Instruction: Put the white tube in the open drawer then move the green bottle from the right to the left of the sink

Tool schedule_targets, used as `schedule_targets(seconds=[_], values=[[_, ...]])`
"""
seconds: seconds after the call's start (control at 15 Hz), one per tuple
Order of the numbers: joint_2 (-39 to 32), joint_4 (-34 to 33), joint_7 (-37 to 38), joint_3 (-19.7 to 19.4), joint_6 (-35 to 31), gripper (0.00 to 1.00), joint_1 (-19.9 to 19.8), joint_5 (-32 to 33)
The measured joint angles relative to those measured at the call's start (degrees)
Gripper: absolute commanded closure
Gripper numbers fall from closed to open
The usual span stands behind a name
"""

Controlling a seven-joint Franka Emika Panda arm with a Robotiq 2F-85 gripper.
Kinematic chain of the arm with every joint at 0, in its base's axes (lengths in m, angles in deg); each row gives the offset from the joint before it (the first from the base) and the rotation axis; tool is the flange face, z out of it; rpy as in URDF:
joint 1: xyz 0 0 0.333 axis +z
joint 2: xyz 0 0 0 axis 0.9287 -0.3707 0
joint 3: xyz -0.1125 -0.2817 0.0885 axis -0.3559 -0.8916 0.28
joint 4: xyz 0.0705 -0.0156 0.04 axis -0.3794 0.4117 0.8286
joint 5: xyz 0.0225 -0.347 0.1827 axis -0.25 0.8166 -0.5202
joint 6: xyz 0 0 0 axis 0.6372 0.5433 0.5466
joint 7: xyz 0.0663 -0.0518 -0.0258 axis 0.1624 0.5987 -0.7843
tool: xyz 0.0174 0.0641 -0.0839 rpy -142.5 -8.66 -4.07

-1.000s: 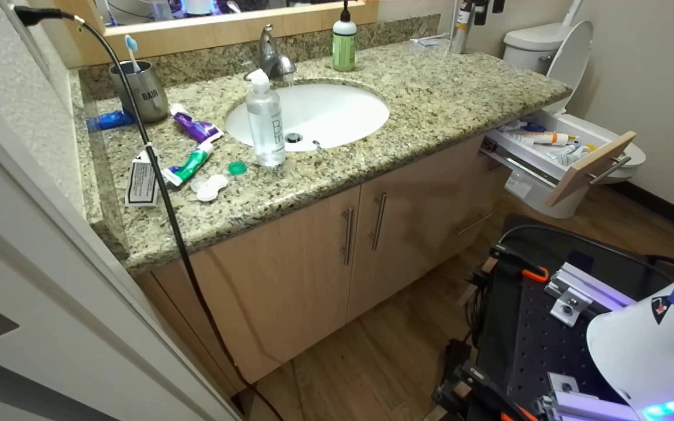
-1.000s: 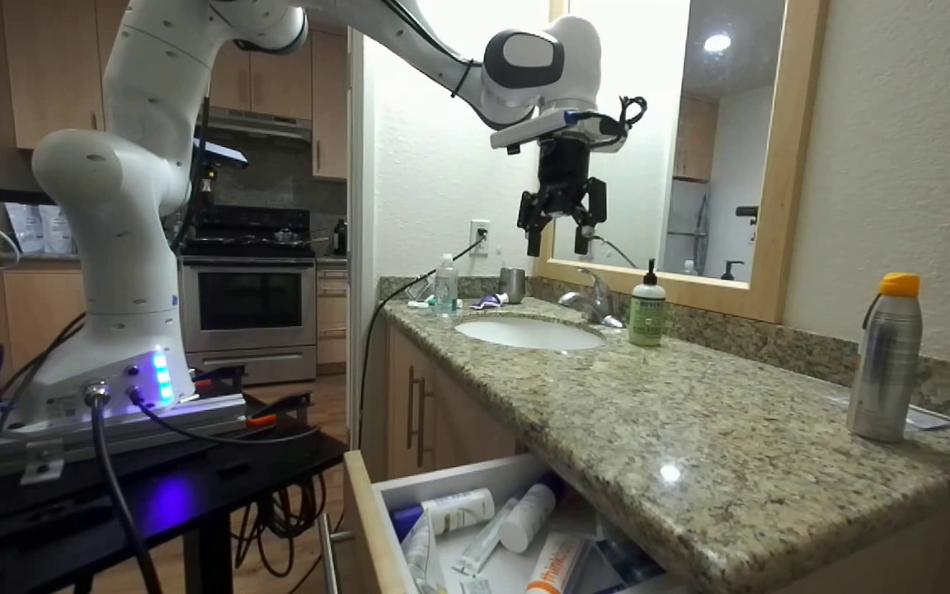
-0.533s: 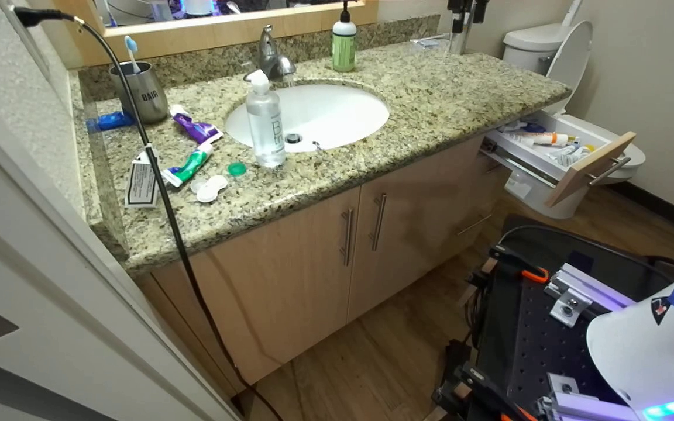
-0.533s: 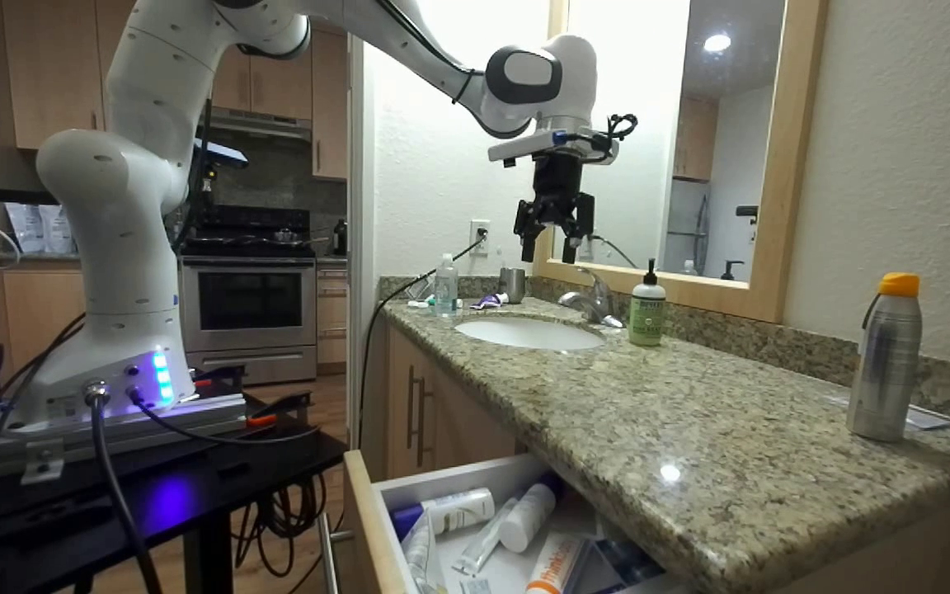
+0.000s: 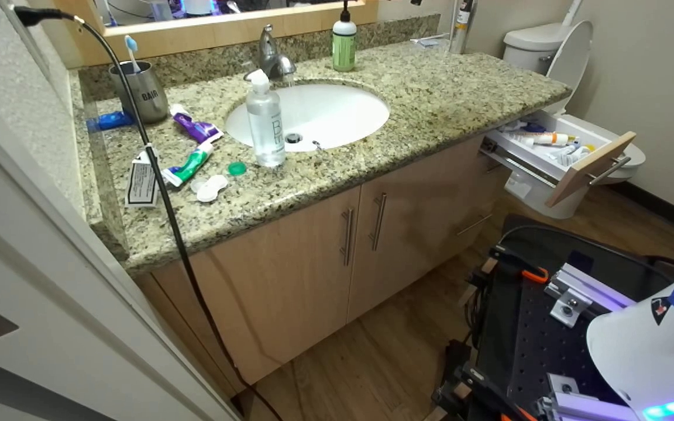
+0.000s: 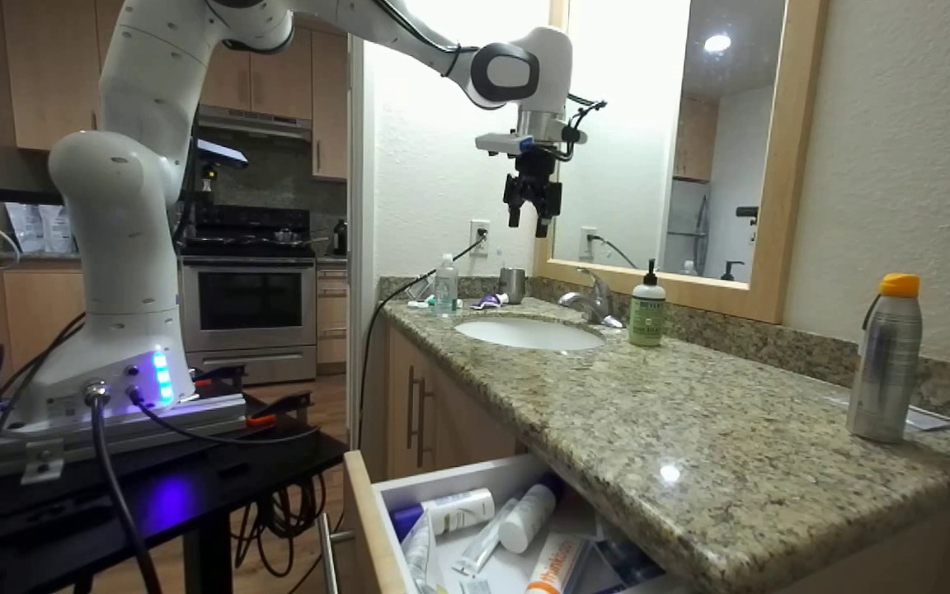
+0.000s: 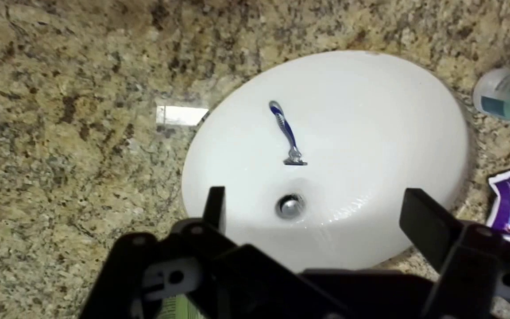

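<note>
Logged since earlier frame: shift of gripper (image 6: 528, 224) leftward along the sink (image 7: 365, 115) and somewhat higher. Found fingers (image 7: 430, 229) spread above the sink, pointing down, grasping nothing. Located green bottle (image 6: 647, 318) right of the sink, toward its back; in wrist view, mostly hidden behind gripper. Read bearing of green bottle from gripper: rightward along the sink and lower, with long axis vertical, parallel to fingers. Judged next move: cross right of the sink, then descend astride green bottle. Saw clear bottle (image 5: 265, 123) at front left of the sink, possible obstacle. Took slim white tube (image 6: 487, 536) in drawer (image 5: 583, 171), right of and below the sink, as already placed; identity unsure.
</note>
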Motion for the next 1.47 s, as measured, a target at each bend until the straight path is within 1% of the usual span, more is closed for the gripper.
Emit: schedule_targets(seconds=[0.13, 0.27, 0.4, 0.6, 0.73, 0.87, 1.0, 1.13, 1.33, 1.47], values=[[1.4, 0.3, 1.6, -0.3, 0.2, 0.0, 1.6, 1.1], [2.1, 0.7, 1.7, -0.5, 0.2, 0.0, 1.9, 1.3], [1.4, 0.7, 2.8, -0.8, -1.8, 0.0, 2.2, 1.0], [-1.1, -0.1, 11.6, -0.3, -1.8, 0.0, 4.2, -4.4], [-2.3, -0.7, 17.7, 0.8, -2.0, 0.0, 6.3, -9.2], [-3.1, -1.8, 23.2, 2.0, -3.6, 0.0, 8.2, -14.4], [-4.9, -5.4, 28.5, 2.7, -5.2, 0.0, 9.3, -18.8], [-7.8, -10.6, 32.3, 3.0, -7.4, 0.0, 9.5, -22.7], [-12.2, -17.9, 34.5, 2.9, -13.2, 0.0, 8.8, -27.6], [-15.0, -21.6, 34.3, 2.9, -18.8, 0.0, 7.8, -30.4]])
